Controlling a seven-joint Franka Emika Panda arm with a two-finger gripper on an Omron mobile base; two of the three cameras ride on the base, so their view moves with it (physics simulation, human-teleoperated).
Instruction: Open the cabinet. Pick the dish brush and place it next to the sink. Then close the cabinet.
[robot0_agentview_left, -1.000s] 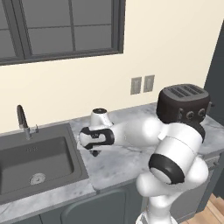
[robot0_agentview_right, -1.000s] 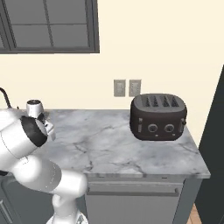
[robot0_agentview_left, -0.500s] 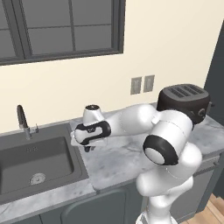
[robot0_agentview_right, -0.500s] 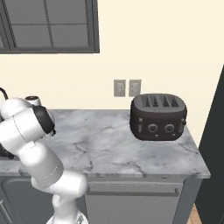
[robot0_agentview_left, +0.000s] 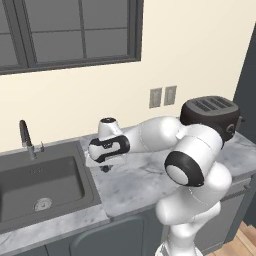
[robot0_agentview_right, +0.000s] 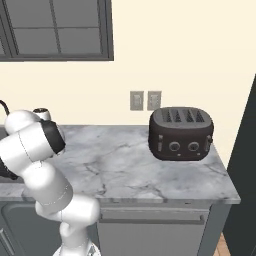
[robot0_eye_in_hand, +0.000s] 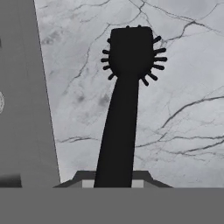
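marble counter (robot0_agentview_left: 150, 180) beside grey sink (robot0_agentview_left: 30, 187)

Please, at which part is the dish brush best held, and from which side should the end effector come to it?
Best at the handle of the dish brush, near its rear end, coming down across the handle from above. The handle is long, straight and narrow, so it fits between the fingers, while the round head with splayed bristles gives no firm surface. The end effector is shut on the handle this way, over the marble counter beside the sink.

Black dish brush (robot0_eye_in_hand: 124, 109), long handle, round bristled head, above marble counter (robot0_eye_in_hand: 183, 122), just beside sink (robot0_eye_in_hand: 26, 109).
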